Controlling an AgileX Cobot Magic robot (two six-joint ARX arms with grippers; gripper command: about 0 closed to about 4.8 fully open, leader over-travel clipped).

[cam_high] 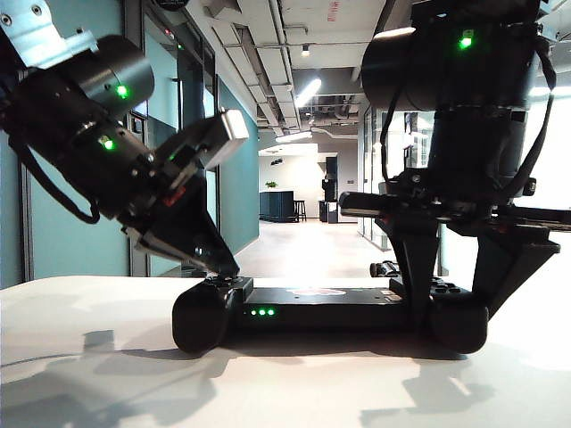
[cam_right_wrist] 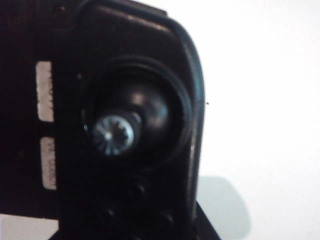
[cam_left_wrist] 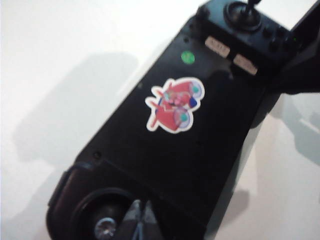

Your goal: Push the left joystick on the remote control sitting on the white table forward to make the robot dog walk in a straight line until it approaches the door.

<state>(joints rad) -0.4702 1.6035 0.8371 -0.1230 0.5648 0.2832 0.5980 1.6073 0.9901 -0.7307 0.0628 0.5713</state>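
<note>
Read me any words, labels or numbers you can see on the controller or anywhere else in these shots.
No text is readable.
Two pale labels on the remote control: print too blurred.
Same labels in the right wrist view: blurred.
Red cartoon sticker: picture only, no words.
Red ceiling marks: too small.

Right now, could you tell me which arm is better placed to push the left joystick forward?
Left. Its end effector sits shut, tips beside the left joystick. The right end effector straddles the remote control's other handle, apparently steadying it on the white table.
</note>
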